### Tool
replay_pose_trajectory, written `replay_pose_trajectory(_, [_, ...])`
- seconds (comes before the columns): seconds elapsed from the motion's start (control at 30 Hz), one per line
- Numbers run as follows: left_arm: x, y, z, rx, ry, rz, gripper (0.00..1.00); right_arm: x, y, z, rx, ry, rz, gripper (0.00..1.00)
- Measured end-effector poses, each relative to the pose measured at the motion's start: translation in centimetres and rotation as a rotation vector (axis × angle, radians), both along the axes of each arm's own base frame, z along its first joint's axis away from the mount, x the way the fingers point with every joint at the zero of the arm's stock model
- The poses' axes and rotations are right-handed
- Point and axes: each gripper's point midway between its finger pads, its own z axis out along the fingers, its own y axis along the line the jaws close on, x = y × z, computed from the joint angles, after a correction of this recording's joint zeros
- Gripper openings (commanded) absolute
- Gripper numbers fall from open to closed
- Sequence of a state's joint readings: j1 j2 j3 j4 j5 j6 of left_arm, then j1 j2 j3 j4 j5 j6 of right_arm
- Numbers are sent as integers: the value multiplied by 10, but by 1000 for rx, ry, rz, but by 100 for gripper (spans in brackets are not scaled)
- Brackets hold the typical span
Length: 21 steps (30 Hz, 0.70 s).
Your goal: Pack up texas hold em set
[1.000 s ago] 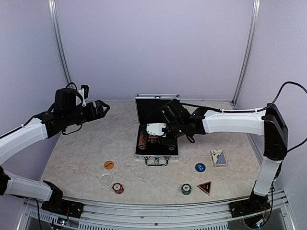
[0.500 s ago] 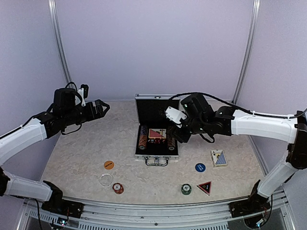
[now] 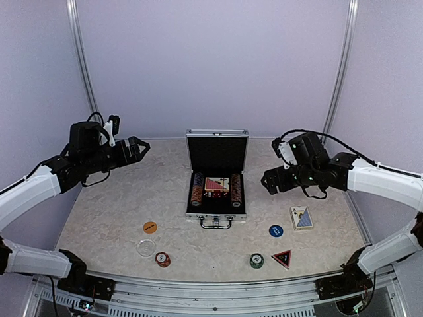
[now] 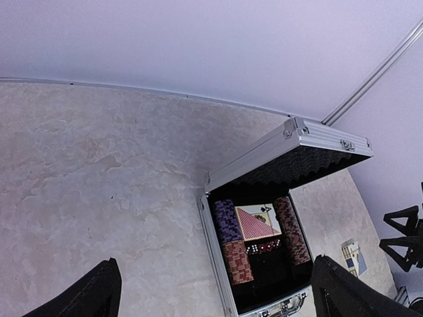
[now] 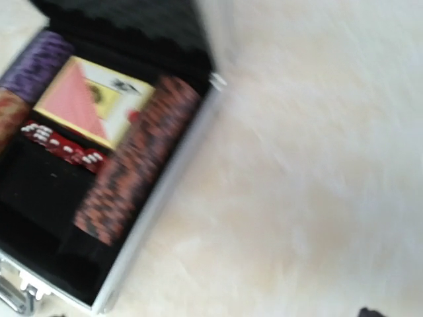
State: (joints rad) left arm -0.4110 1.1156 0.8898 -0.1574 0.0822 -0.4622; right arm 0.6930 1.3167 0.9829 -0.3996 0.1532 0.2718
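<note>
The silver case [image 3: 215, 215] lies open mid-table with its black-lined lid [image 3: 217, 152] upright. Inside are a red card deck [image 3: 216, 184], red dice [image 4: 264, 247] and chip stacks along the left [image 3: 196, 189] and right [image 3: 236, 190] walls. A blue card deck [image 3: 301, 218], a blue disc [image 3: 275, 230], an orange disc [image 3: 150, 227], a clear disc [image 3: 146, 247], a red chip stack [image 3: 162, 259], a green chip stack [image 3: 256, 261] and the red-black triangle marker [image 3: 283, 258] lie on the table. My right gripper [image 3: 269, 181] hangs open and empty right of the case. My left gripper [image 3: 140, 150] is open, raised at far left.
Metal frame posts [image 3: 80, 59] stand at the back corners before pale walls. An aluminium rail [image 3: 211, 285] runs along the near table edge. The right arm's cable [image 3: 330, 140] loops above its forearm.
My right gripper has opened, leaving the red deck in the case, and has swung back to the right, away from the case. The left arm has stayed put.
</note>
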Motion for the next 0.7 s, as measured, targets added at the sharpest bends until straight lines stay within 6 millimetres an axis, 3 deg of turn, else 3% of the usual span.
replay_pose_trajectory(0.47, [-6,-4,-7,-2,16,-25,99,-29,-71,-71,129,277,-448,100])
replay_pose_trajectory(0.7, [-7,-5,-6,-4,12,-27,99,-61,-106,-94,176,360,-667,99])
